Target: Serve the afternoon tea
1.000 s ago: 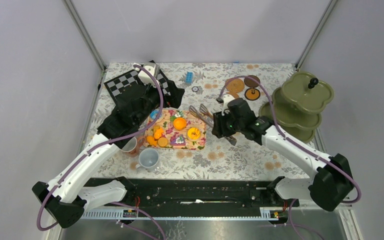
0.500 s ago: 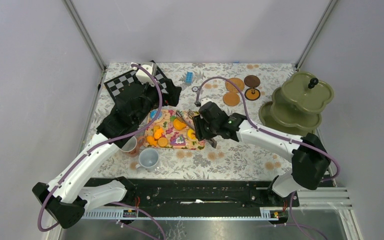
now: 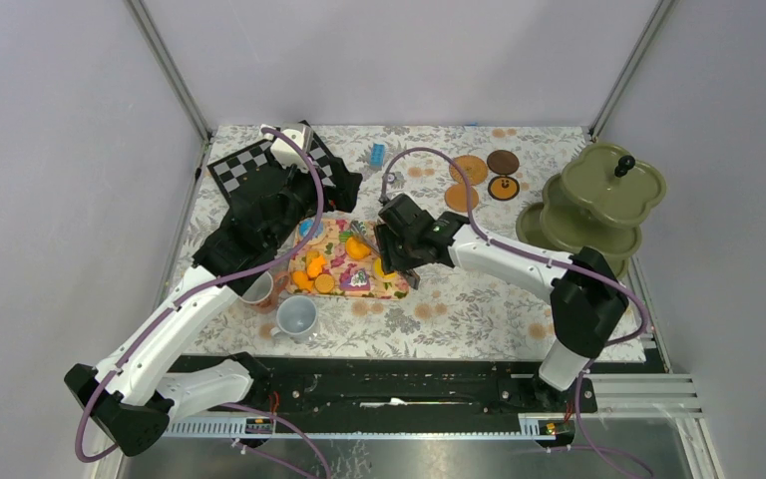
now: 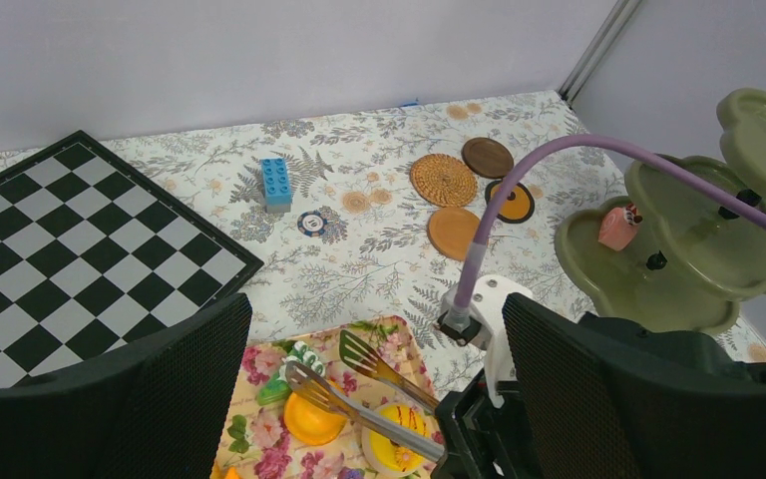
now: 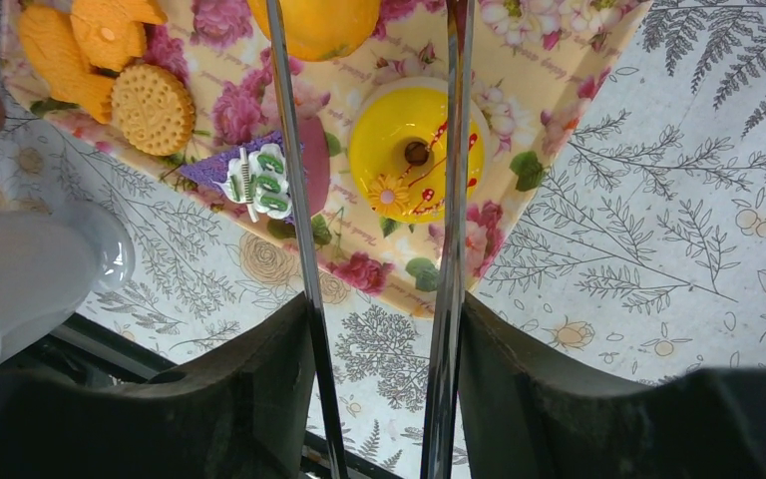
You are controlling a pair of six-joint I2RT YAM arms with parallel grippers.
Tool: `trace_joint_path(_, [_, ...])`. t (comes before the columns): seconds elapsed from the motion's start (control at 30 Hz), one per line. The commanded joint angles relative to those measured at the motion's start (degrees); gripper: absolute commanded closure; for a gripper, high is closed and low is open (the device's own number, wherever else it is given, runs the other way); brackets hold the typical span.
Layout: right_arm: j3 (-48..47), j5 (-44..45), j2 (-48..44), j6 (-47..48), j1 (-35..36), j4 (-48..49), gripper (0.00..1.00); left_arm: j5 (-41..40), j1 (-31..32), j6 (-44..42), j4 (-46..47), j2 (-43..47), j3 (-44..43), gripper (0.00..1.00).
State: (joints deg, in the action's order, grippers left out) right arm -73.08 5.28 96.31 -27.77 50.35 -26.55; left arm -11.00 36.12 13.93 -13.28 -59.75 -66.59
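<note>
My right gripper (image 3: 400, 249) is part open around the handle of the metal tongs (image 3: 363, 238), whose arms (image 5: 297, 200) stand apart. In the right wrist view a yellow pastry (image 5: 416, 150) lies on the floral mat (image 5: 549, 90) between the tong arms, and an orange pastry (image 5: 314, 20) sits at their tips. A round biscuit (image 5: 153, 95) and more orange pieces lie to the left. My left gripper (image 3: 339, 192) is open and empty above the mat's far edge. A grey-blue mug (image 3: 297, 317) and a brown mug (image 3: 258, 291) stand near the mat's left front. Coasters (image 3: 470, 169) lie at the back.
A green tiered stand (image 3: 598, 195) rises at the right, with a pink pastry (image 4: 617, 227) on its lower tier. A chessboard (image 3: 249, 165) lies at the back left. A blue brick (image 3: 377, 154) and a small chip (image 3: 391, 178) lie behind the mat.
My right gripper has swung left with the tongs, from the table beside the mat to over the mat's pastries. The left arm has hardly moved.
</note>
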Motion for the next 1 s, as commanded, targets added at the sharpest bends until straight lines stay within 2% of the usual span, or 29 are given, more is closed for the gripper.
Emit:
trace_joint_path(0.0, [-5.0, 1.4, 1.9, 4.1, 0.2, -2.3, 0.43, -0.2, -0.3, -0.4, 2.1, 0.7, -0.1, 0.01])
trace_joint_path(0.57, [-13.5, 0.0, 7.9, 11.2, 0.7, -7.2, 0.4, -1.4, -1.1, -0.1, 2.2, 1.3, 0.0, 0.01])
trace_joint_path(0.97, [-21.4, 5.4, 14.3, 11.7, 3.3, -13.3, 0.39, -4.5, -2.3, 0.7, 2.0, 2.5, 0.3, 0.01])
